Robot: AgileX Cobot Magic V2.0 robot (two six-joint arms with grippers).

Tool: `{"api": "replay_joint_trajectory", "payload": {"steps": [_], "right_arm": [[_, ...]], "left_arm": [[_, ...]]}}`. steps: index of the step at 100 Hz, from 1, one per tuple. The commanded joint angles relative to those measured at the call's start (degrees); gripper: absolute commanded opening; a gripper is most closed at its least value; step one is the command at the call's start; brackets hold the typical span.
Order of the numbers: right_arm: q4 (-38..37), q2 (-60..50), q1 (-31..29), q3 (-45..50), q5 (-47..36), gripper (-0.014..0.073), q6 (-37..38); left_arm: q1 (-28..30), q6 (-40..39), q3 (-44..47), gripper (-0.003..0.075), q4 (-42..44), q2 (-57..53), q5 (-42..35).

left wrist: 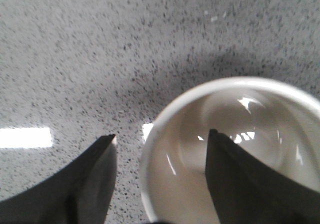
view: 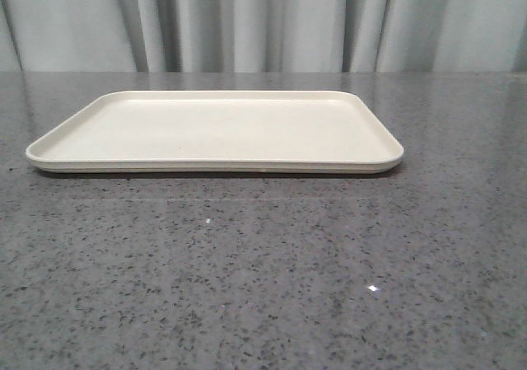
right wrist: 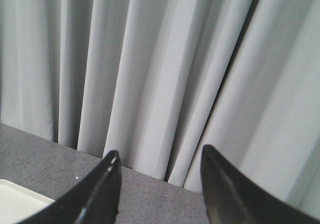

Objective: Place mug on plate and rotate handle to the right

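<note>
My left gripper [left wrist: 162,144] was spread, one finger inside the mug [left wrist: 235,154] and one outside, straddling its white rim at the lower right of the frame. My right gripper [right wrist: 160,159] was spread, holding nothing, facing grey curtains [right wrist: 160,59]. The cream plate [view: 216,166] lay mid-frame on the speckled grey table [view: 263,288].
</note>
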Motion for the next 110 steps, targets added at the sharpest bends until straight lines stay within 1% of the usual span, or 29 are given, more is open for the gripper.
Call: {"api": "replay_joint_trajectory", "payload": {"steps": [1, 63, 70, 93, 98, 110], "right_arm": [[0.79, 0.19, -0.26, -1.95, -2.82, 0.0381, -0.48], [0.74, 0.19, -0.26, -1.95, -2.82, 0.0381, -0.48], [0.74, 0.19, -0.26, -1.95, -2.82, 0.0381, -0.48], [0.78, 0.19, -0.26, -1.95, -2.76, 0.0381, -0.48], [0.78, 0.19, -0.26, -1.95, -2.56, 0.0381, -0.48], [0.78, 0.19, -0.26, -1.95, -2.45, 0.0381, -0.48]], "left_arm": [[-0.01, -0.01, -0.07, 0.0386, -0.08, -0.94, -1.8], [-0.01, -0.01, 0.62, 0.0382, -0.16, -0.94, -3.71], [-0.01, -0.01, 0.62, 0.0342, -0.16, -0.94, -3.71], [-0.01, -0.01, 1.93, 0.016, -0.16, -0.94, -5.2], [-0.01, -0.01, 2.92, 0.0117, -0.03, -0.94, -5.97], [-0.01, -0.01, 5.1, -0.002, 0.74, -0.94, -7.83]]}}
